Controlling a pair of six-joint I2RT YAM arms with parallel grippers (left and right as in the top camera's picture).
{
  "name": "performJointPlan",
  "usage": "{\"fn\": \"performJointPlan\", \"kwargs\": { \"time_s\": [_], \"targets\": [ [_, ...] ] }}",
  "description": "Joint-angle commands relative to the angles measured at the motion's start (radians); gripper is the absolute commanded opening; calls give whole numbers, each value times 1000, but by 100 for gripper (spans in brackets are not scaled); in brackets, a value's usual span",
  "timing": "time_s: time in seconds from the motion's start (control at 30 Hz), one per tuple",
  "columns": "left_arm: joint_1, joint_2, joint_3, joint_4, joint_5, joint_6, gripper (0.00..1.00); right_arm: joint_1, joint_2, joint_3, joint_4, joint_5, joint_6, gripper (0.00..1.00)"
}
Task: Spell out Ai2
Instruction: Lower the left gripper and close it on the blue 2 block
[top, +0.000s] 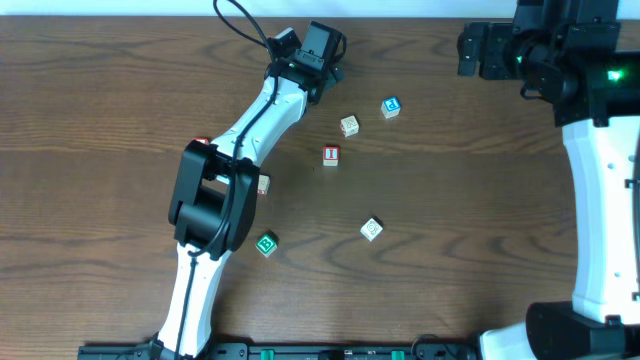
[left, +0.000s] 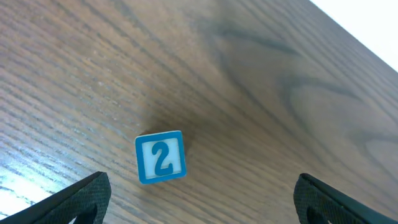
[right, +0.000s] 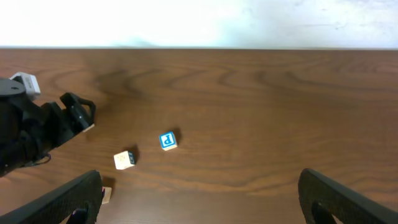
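Blue 2 block (left: 160, 157) before wide-spread left gripper (left: 199, 191) (digit illegible overhead); right gripper (right: 199, 186) spread

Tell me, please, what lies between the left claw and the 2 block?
Only bare table, in the left wrist view, between left claw and 2 block.

The blue-edged P block (left: 160, 157) lies flat, letter up, farther and right of the red-edged I block (top: 331, 155), with a tan block (top: 349, 125) between them.
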Motion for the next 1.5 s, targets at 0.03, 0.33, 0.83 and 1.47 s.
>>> {"fn": "performJointPlan", "kwargs": {
  "time_s": [0.03, 0.33, 0.83, 1.47],
  "targets": [
    [-1, 48, 23, -37, 0, -19, 95, -6, -16, 0, -5, -7, -13, 99],
    [7, 78, 23, -57, 0, -56, 92, -6, -16, 0, -8, -7, -13, 99],
    [19, 95, 23, -54, 20, -56, 66, -6, -16, 0, -14, -7, -13, 99],
    [51, 124, 23, -19, 54, -87, 55, -6, -16, 0, -37, -7, -13, 99]
  ]
}}
